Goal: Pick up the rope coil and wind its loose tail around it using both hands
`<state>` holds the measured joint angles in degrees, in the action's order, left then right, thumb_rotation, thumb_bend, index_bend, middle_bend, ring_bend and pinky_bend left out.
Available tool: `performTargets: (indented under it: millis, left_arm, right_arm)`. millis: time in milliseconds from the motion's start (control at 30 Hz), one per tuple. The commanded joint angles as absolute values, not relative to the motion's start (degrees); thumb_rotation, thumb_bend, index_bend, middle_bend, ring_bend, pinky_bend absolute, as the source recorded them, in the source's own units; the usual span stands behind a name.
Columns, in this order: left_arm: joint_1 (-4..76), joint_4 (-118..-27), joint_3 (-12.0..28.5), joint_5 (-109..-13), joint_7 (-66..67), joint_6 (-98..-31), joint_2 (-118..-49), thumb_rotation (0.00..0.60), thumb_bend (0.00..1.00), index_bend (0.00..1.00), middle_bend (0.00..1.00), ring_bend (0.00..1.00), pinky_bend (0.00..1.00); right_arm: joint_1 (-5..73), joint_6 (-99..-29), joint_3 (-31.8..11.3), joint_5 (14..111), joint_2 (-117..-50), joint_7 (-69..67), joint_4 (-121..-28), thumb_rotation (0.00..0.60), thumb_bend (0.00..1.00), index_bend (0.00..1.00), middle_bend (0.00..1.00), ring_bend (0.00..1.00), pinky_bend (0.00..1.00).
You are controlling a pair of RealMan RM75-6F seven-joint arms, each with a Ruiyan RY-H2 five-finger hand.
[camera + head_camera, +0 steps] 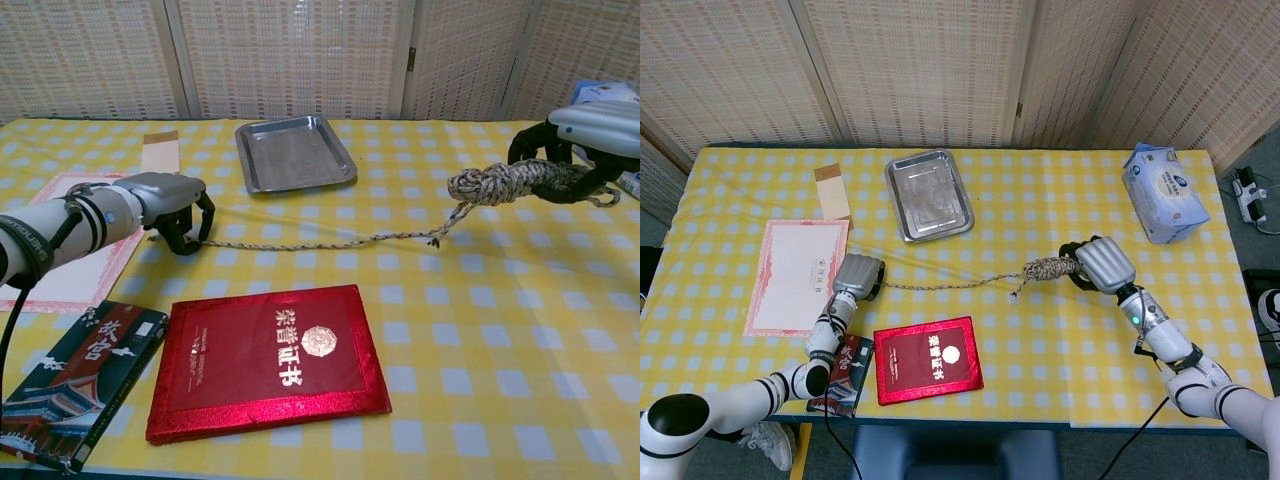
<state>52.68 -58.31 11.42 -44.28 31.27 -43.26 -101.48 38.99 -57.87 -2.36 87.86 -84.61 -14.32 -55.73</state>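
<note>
My right hand (590, 140): closed around one end of the speckled beige rope coil (497, 183), holding it lifted off the yellow-and-white checked tablecloth (480, 330).
Coil's place: it sticks out from my right hand toward my left, clear of the cloth.
My left hand (170, 205): fingers curled down over the far end of the thin braided loose tail (320, 242), at the cloth; it looks pinched there, though the contact itself is hidden.
Tail's run: nearly straight between my two hands, low over the cloth.
Step in hand: coil picked up, tail end taken, no turn wound yet, as I judge it.
Next move: lift the tail and carry it round the coil while my right hand steadies it.
Beside my left hand: a glossy red certificate folder (275, 360) nearer me, a pink-bordered paper sheet (795, 273) outboard.
Beyond the tail: a shallow steel tray (295, 151).
</note>
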Motion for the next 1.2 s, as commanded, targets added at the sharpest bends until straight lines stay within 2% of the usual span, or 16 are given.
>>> performTargets:
  millis: [33,367,533,833,1067,1200]
  left_arm:
    - [52.7,-58.2,11.4,-44.2,31.2,-43.2,-101.4,0.6,0.48,0.59,0.97,0.89,0.8]
    - [52.3,-57.9,11.5,-44.7,29.9,-43.6,-101.6,0.6,0.5,0.61,0.98,0.9,0.8]
    - [50.5,-61.9,13.1,-48.5,22.8,-44.8,-98.9,0.6,0.51,0.63,0.98,0.91,0.81]
    - [46.8,-78.4,16.4,-58.2,9.7,-47.8,-85.7,0.6,0.51,0.63,0.98,0.91,0.81]
    - [46.5,-91.6,20.1,-58.8,6.9,-48.4,-75.5,0.6,0.52,0.63,0.98,0.91,0.81]
    - [47.4,-96.6,21.5,-57.4,7.8,-48.3,-71.8,0.6,0.52,0.63,0.98,0.91,0.81]
  right_arm:
    - [39.0,-57.9,-2.4,87.9,-84.6,-14.3,-55.8,0.6,0.53,0.77,0.54,0.58,0.48]
    - [38.9,-58.1,-2.4,87.9,-84.6,-14.6,-55.9,0.6,0.53,0.77,0.54,0.58,0.48]
    - [38.1,-61.5,-3.0,88.6,-84.5,-18.1,-56.7,0.6,0.53,0.79,0.54,0.59,0.48]
    - [38.2,-68.1,-3.4,92.6,-83.0,-29.3,-62.0,0.6,0.53,0.79,0.56,0.6,0.49]
    - [40.4,-68.7,-4.3,94.3,-83.0,-30.4,-69.4,0.6,0.53,0.8,0.58,0.63,0.51]
    - [41.7,-68.1,-4.9,94.5,-84.0,-30.0,-72.7,0.6,0.53,0.8,0.59,0.64,0.51]
